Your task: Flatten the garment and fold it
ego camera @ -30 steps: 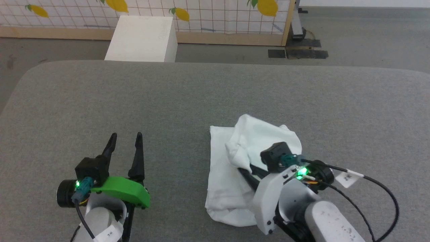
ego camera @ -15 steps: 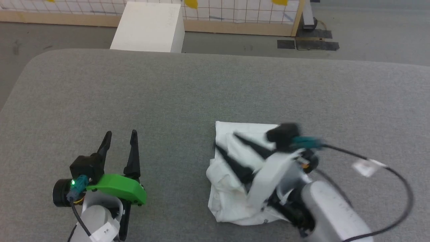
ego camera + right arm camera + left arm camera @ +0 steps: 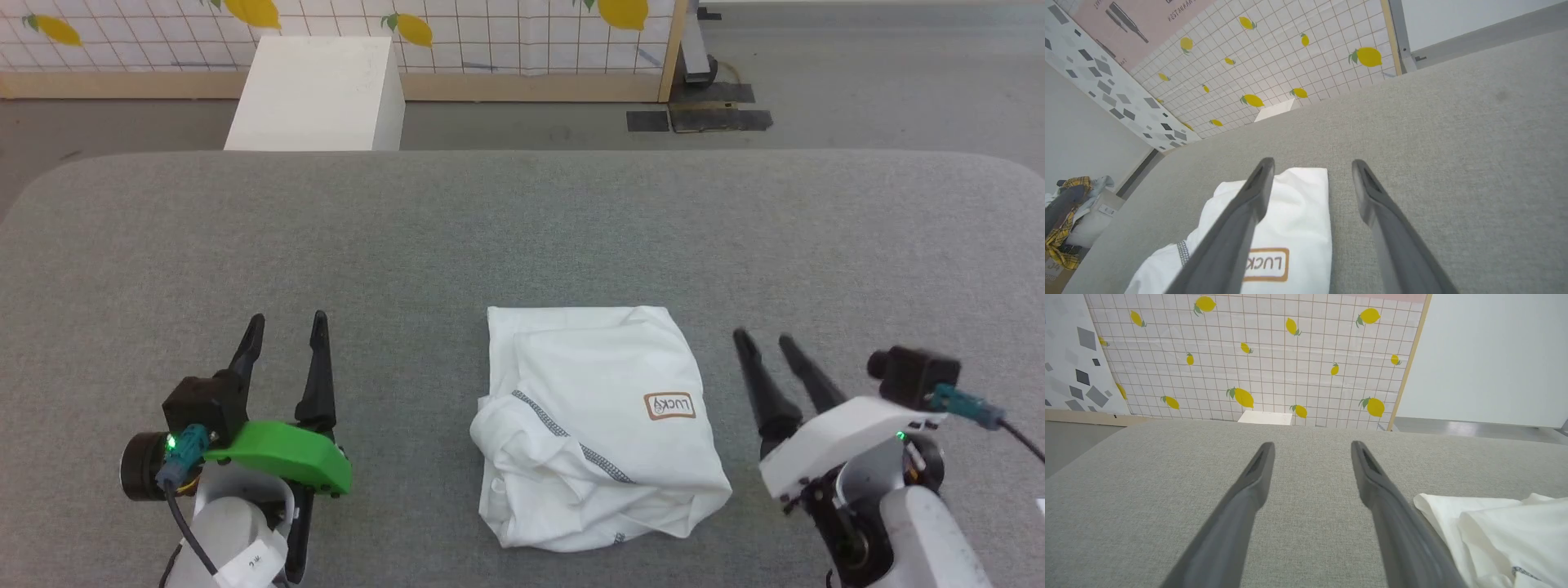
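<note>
Grey cloth covered the tabletop (image 3: pixel 522 229), with a lemon-patterned wall (image 3: pixel 490 33) behind it. The shirt (image 3: pixel 596 408) lay near the front edge as a folded packet, label up, between my two hands and touching neither. My left hand (image 3: pixel 288 317) rested well apart on its left side, and my right hand (image 3: pixel 762 336) was near its right edge. Both were released and empty. I judged the folding almost finished. The near edge looked bunched, so the next move called for smoothing it flat.
</note>
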Controlling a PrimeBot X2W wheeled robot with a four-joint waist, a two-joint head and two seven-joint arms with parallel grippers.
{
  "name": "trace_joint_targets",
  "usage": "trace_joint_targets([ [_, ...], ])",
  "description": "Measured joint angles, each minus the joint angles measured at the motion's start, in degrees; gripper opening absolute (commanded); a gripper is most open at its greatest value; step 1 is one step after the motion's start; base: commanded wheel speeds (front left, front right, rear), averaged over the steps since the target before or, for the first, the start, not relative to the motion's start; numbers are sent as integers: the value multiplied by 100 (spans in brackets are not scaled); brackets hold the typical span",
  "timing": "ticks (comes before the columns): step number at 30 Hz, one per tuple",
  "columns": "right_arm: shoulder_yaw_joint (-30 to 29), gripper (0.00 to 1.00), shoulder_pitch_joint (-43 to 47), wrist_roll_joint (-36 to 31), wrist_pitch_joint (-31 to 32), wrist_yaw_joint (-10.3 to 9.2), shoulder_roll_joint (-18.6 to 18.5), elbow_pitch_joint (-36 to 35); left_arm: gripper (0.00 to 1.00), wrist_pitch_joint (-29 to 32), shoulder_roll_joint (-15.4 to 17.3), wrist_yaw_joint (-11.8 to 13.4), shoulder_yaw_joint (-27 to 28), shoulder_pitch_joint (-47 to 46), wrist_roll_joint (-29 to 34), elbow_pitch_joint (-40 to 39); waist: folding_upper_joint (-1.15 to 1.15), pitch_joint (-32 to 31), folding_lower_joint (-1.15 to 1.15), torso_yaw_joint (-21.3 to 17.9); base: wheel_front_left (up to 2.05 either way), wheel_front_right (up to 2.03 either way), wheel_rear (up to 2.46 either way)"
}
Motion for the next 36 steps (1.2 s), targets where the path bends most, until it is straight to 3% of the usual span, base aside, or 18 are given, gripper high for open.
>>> trace_joint_targets([
  [14, 771, 100, -600, 651, 1282, 0, -8, 1997, 100, 0, -47, -97, -40, 4, 16, 57, 0, -35, 0, 83, 0, 0, 0],
  [15, 828, 80, -665, 619, 1363, 0, -8, 2079, 100, 0, -53, -97, -38, 5, 16, 67, 0, -37, 0, 91, 0, 0, 0],
  [17, 915, 0, -836, 405, 1556, 1, -8, 2223, 100, 0, -66, -100, -31, 9, 16, 76, 0, -35, 0, 100, 0, 0, 0],
  [22, 990, 0, -1132, -914, 1940, 2, 8, 2167, 100, 0, -98, -100, 23, 23, 16, 59, 0, -14, 0, 64, 0, 0, 0],
  [26, 1326, 0, -1322, -2369, 2485, 2, -68, 1621, 100, -1, -98, -97, 101, 81, 18, -45, 0, 20, 0, -61, 0, 0, 0],
  [31, 2008, 0, -1613, -3000, 3087, 3, -967, 810, 100, 0, -100, -94, 178, 131, 23, -234, 0, 101, 0, -324, 0, 0, 0],
  [36, 2101, 0, -1902, -3023, 3281, 4, -1891, 355, 100, -1, -97, -96, 234, 132, 36, -455, 0, 235, 0, -683, 0, 0, 0],
])
